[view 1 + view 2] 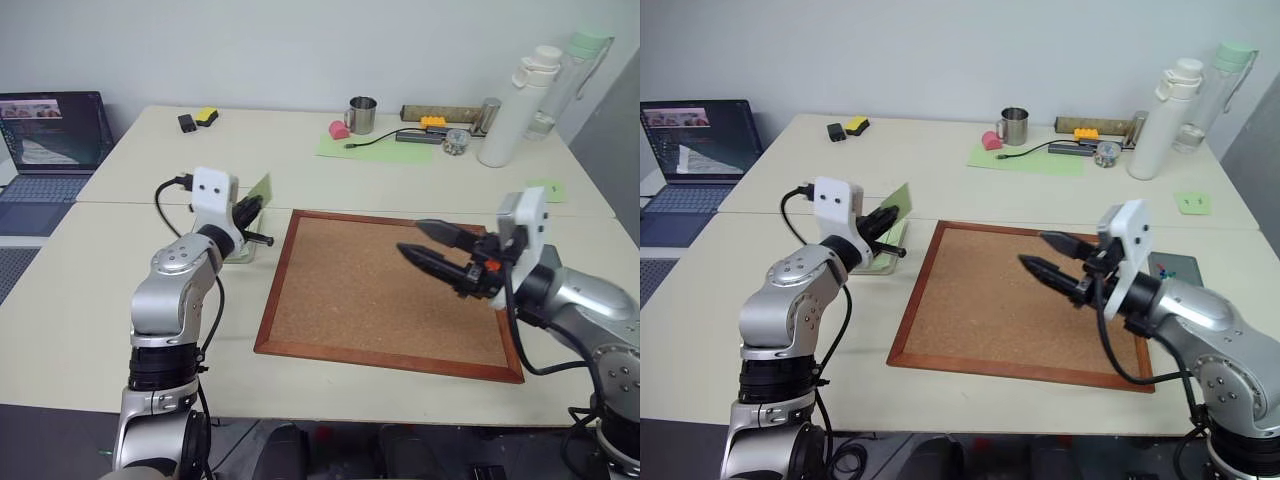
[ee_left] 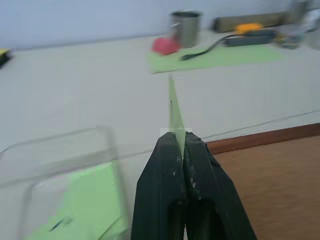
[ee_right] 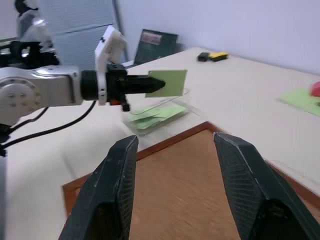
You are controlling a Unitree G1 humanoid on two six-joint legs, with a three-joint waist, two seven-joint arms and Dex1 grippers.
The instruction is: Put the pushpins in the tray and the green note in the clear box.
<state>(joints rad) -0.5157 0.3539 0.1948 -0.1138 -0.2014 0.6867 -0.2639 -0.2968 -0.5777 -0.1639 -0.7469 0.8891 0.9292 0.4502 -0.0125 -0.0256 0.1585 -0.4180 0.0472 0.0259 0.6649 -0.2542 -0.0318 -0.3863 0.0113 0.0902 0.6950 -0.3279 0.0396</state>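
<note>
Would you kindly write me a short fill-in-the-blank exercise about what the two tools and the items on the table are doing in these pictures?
1. The left tool is shut on the small light green square paper ____.
2. The right tool hangs over the wooden-framed ____ board with its fingers spread apart.
3. The shallow transparent plastic box beside the board already holds ____ paper notes.
4. Behind the pale green sheet stands a metal ____ next to a pink object.

Missing words: note; cork; green; mug

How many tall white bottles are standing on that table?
1: a white bottle at the table's far right; the bottle with a green cap just behind it is clear. None seems hidden.
</note>
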